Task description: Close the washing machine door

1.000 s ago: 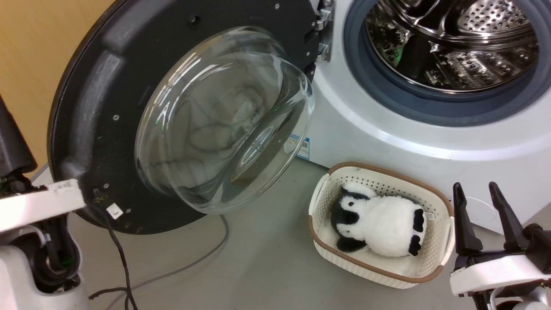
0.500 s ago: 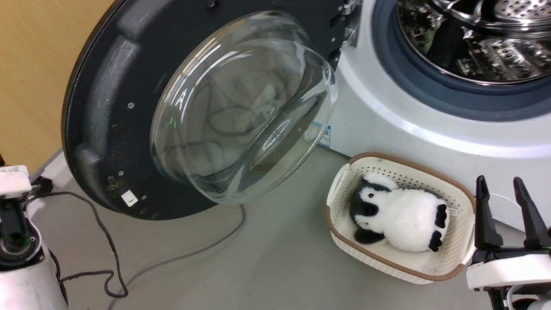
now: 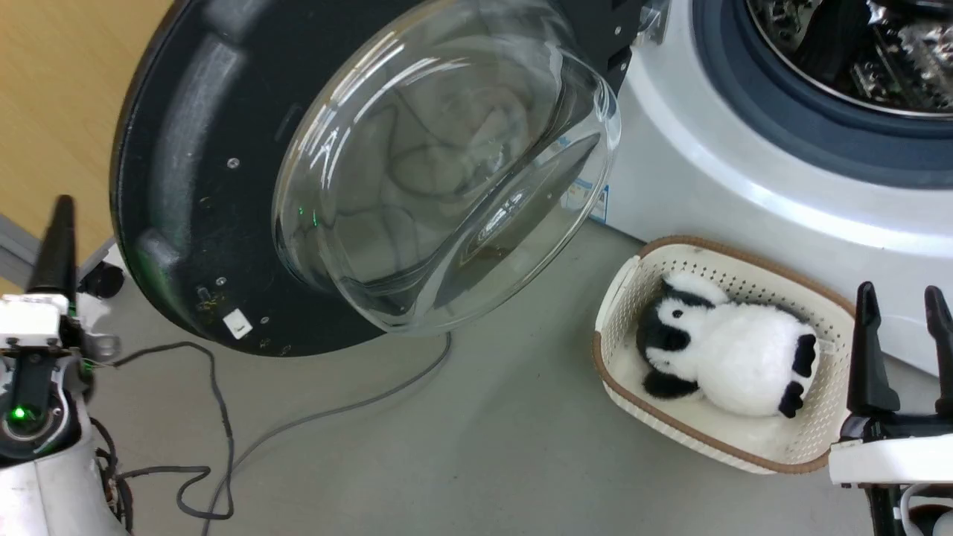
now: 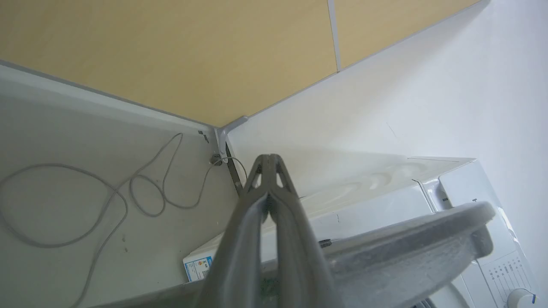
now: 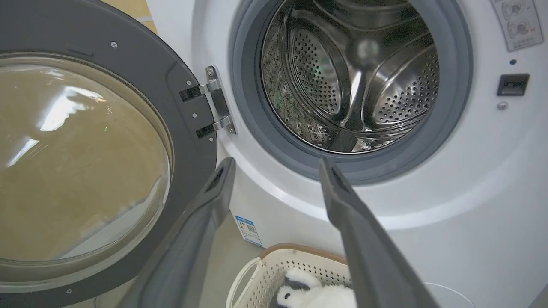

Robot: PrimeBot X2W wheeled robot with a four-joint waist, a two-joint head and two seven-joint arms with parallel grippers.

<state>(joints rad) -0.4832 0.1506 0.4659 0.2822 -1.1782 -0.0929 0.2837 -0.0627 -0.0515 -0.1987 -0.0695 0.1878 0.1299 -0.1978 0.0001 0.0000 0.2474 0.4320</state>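
Observation:
The washing machine door (image 3: 193, 171) stands wide open, a black disc with its bulging glass bowl (image 3: 447, 164) facing me and its metal hinge (image 5: 216, 105) at the right. The white washing machine (image 3: 715, 171) shows its steel drum (image 5: 351, 72) and grey-blue gasket (image 3: 744, 119). My left gripper (image 3: 63, 205) is shut and empty, pointing up just left of the door's outer rim; the left wrist view shows its closed fingers (image 4: 269, 160) behind the door's edge (image 4: 406, 252). My right gripper (image 3: 898, 290) stands open and empty at the lower right, its fingers (image 5: 276, 162) aimed toward the drum opening.
A cream basket (image 3: 618, 298) holding a black-and-white plush toy (image 3: 730, 353) sits on the floor before the machine, next to my right gripper. Grey cables (image 3: 223, 447) trail over the floor under the door. A wooden wall (image 3: 52, 112) closes off the left side.
The head camera has turned, shifting the whole picture right and up. My left gripper has moved down at the lower left, shut, beside the door's rim. The door itself looks unmoved.

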